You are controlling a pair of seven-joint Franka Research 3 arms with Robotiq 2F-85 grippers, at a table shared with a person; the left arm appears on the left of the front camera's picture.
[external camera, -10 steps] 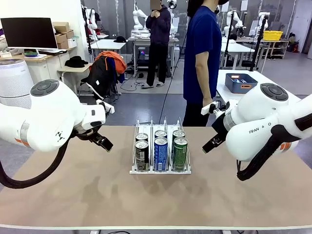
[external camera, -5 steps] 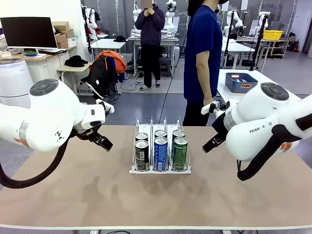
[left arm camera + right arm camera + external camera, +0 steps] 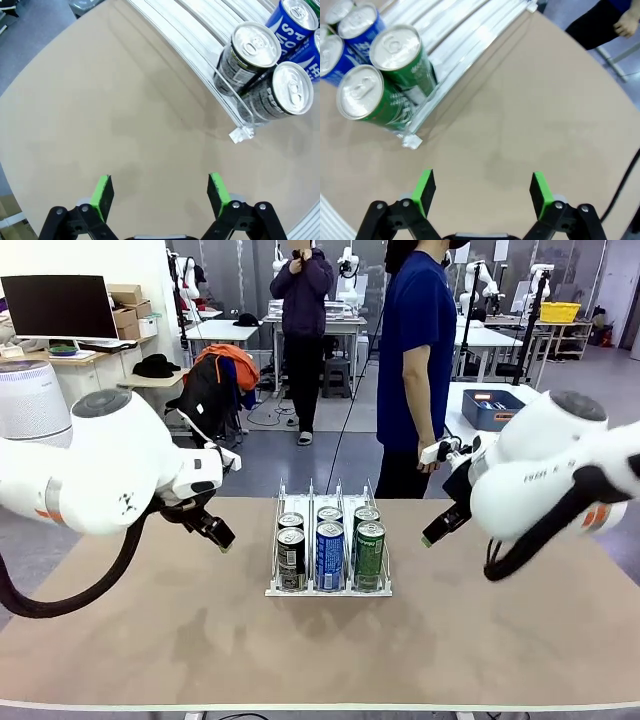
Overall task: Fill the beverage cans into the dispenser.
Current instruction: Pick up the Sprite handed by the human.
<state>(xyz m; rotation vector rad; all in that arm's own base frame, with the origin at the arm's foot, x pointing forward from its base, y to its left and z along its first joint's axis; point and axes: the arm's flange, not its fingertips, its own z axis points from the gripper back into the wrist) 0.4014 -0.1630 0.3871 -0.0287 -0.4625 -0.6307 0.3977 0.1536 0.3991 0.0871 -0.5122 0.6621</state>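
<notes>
L arm: in from left, wrist tilted down; left gripper [image 3: 222, 537] hangs over table [image 3: 150, 640], near left side of dispenser [image 3: 328, 590], apart.
L jaws: wide apart, nothing btwn pads.
R arm: in from right; right gripper [image 3: 432, 533] near dispenser's right side, apart.
R jaws: wide apart, empty.
Cans: beverage cans [image 3: 330, 555] upright in dispenser, mid-table; black left lane, blue mid, green right.

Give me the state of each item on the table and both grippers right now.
dispenser: on the table, six cans loaded
black cans: two, upright, left lane
blue cans: two, upright, middle lane
green cans: two, upright, right lane
left gripper: open, empty, left of dispenser
right gripper: open, empty, right of dispenser
</notes>
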